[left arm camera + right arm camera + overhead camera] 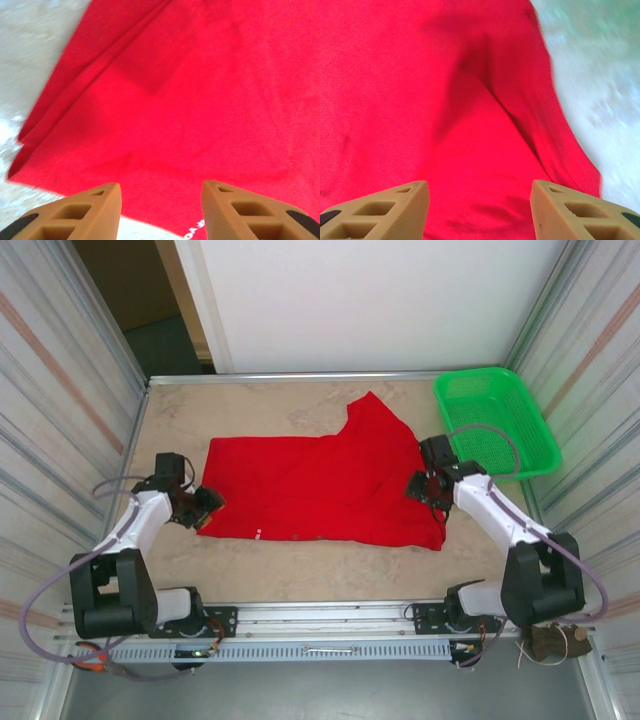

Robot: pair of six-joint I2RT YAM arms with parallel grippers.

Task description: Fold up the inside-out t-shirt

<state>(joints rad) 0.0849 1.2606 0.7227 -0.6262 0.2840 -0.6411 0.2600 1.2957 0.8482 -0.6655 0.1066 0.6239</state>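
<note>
T-shirt [320, 490] lay folded in half mid-frame on the table [300, 575], with a flap peaking toward the top centre. The green basket [495, 420] sat upper right, apart from the cloth. Left gripper [205, 502] was at the shirt's left edge and right gripper [420, 488] at its right edge. Both had jaws spread wide and held nothing. In the left wrist view the fingers [90, 210] straddled the hem near white lettering [196, 230]. In the right wrist view the fingers [395, 210] sat over a creased seam.

My read is that this was the pre-grasp for the next fold. To do it well:
- drop both low
- pinch all layers at the edge, not just the top ply
- match heights
- lift together so the cloth doesn't skew
</note>
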